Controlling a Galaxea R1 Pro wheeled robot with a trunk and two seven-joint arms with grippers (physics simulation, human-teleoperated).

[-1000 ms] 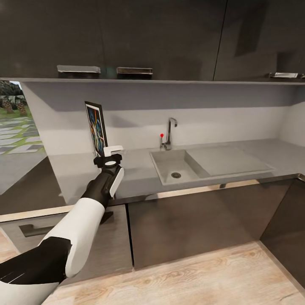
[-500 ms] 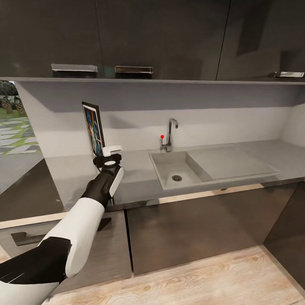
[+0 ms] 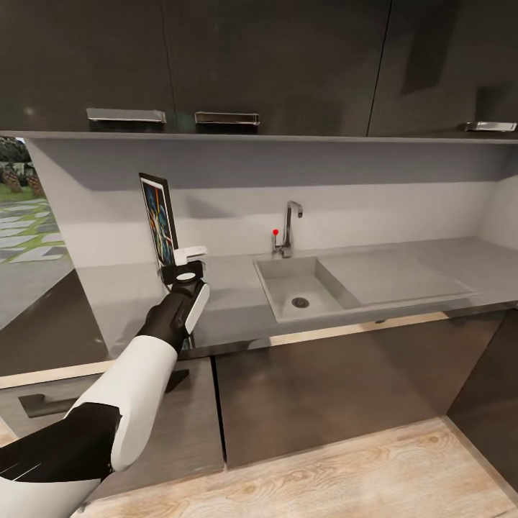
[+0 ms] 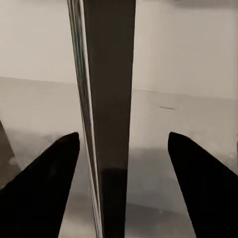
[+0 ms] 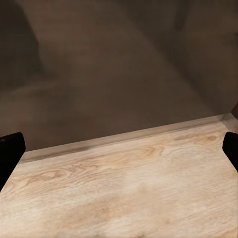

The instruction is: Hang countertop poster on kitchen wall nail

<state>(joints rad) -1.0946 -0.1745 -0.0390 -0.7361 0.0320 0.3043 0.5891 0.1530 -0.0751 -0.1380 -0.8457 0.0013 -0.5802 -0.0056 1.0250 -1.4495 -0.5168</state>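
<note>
Poster [image 3: 160, 219]: upright on your countertop [image 3: 237, 291], edge-on between your left gripper's [image 4: 121, 148] spread fingers, untouched. Right gripper [image 5: 119, 148]: spread wide over wood floor [image 5: 124, 188].

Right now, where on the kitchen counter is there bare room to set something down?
The kitchen countertop is bare between the poster and its window-side end, and on the far side of the drainboard toward the corner. The crowded part runs from the poster, with the left gripper at its base, to the sink and tap.
</note>
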